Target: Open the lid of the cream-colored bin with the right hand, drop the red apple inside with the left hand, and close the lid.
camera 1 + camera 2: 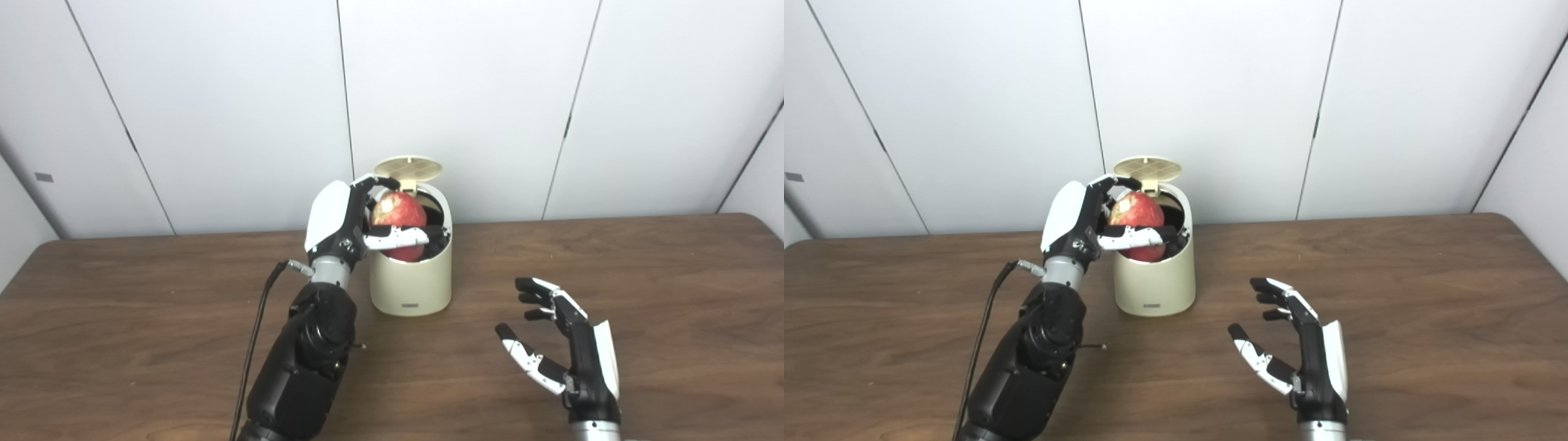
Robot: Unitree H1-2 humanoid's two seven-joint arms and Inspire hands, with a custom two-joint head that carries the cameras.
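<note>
The cream-colored bin point(411, 282) stands on the table near the back wall. Its round lid point(408, 169) is tipped up and open at the back. My left hand point(343, 223) is shut on the red apple point(398, 219) and holds it over the bin's open mouth, partly inside the rim. My right hand point(566, 343) is open and empty, hovering over the table in front and to the right of the bin, well apart from it. The inside of the bin is mostly hidden by the apple.
The brown wooden table point(643, 275) stretches out on both sides of the bin. A black cable point(254, 343) runs along my left forearm. White wall panels point(490, 92) stand right behind the bin.
</note>
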